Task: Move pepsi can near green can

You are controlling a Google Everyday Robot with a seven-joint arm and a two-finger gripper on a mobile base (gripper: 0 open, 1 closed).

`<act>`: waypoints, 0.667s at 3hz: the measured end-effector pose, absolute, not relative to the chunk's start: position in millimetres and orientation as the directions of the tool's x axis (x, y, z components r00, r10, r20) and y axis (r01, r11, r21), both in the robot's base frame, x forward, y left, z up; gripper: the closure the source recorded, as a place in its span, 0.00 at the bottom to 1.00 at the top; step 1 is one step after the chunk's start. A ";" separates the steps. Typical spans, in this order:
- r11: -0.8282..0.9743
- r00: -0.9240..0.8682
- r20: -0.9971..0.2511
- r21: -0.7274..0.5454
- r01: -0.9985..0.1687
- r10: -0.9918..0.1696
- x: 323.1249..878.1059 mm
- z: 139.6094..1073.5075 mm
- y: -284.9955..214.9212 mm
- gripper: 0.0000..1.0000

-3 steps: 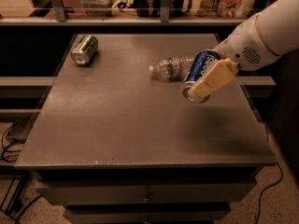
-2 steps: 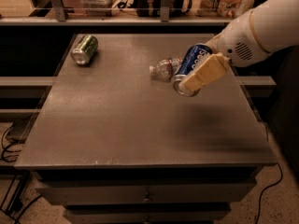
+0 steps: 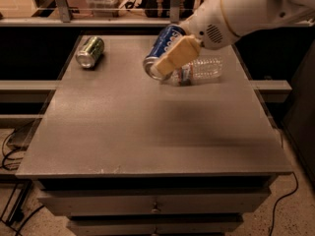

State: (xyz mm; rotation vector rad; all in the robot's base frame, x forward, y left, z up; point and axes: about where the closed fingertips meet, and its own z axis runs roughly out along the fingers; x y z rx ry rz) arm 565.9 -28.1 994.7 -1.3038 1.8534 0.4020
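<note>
1. The gripper [image 3: 168, 59] is clamped across the pepsi can [image 3: 162, 44] and holds it tilted, raised off the table [image 3: 147, 132], probably so it travels without dragging.
2. The water bottle [image 3: 204, 69] lies on its side just behind the can.
3. The green can [image 3: 90, 52] lies on its side at the far left, well apart from the pepsi can; the placement is not yet done.

Your grey table [image 3: 147, 132], drawers [image 3: 155, 205] beneath, green can [image 3: 90, 52] lying on its side near the far left corner, clear water bottle [image 3: 204, 69] lying on its side toward the far right, gripper [image 3: 172, 59] above the top, clasping the tilted pepsi can [image 3: 164, 42] before the bottle.
</note>
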 end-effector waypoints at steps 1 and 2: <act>0.399 -0.116 -0.775 -0.185 -0.898 -0.621 587.6 990.5 14.5 1.00; 0.374 -0.128 -0.765 -0.155 -0.914 -0.631 650.3 957.3 89.3 1.00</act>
